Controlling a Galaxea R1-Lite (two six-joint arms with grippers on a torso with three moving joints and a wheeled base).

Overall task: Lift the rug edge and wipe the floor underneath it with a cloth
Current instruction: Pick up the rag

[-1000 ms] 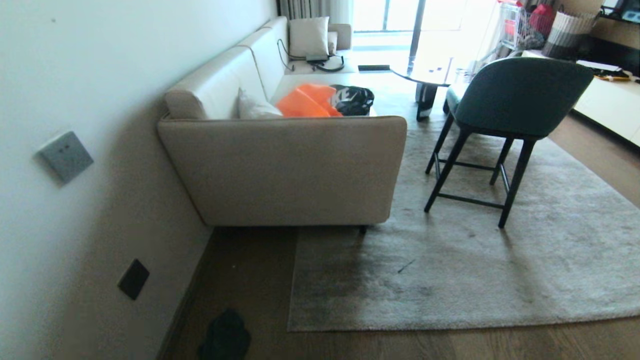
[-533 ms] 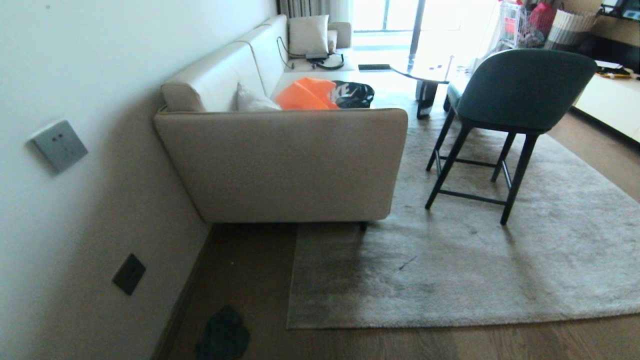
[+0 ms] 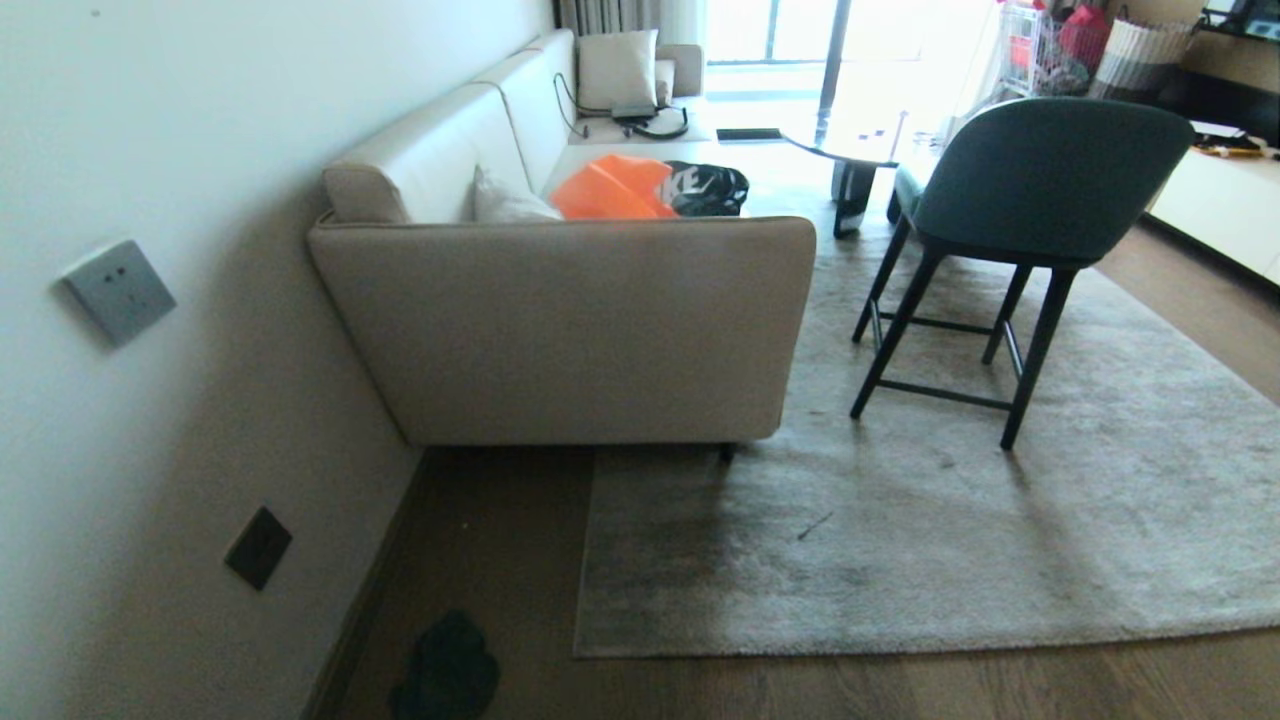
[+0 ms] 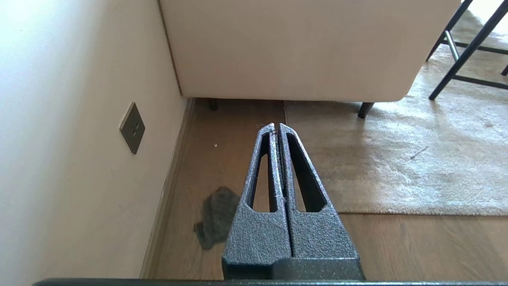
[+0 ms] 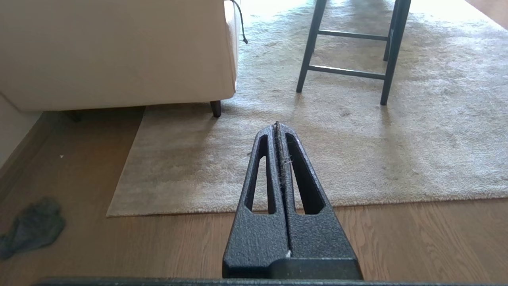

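The light-grey rug lies flat on the brown wood floor. Its near edge and left corner face me. The dark grey cloth lies crumpled on the floor by the wall, left of the corner; it also shows in the left wrist view and the right wrist view. My left gripper hangs shut and empty above the floor near the rug's left border. My right gripper is shut and empty over the rug's near edge. Neither arm appears in the head view.
A beige sofa stands against the wall with its front leg on the rug. A dark green chair stands on the rug to the right. Wall sockets sit low on the left wall. A low cabinet is at far right.
The whole head view shifted slightly as the camera moved a second ago; over the last half second it holds still. Rug, cloth and both grippers have not moved.
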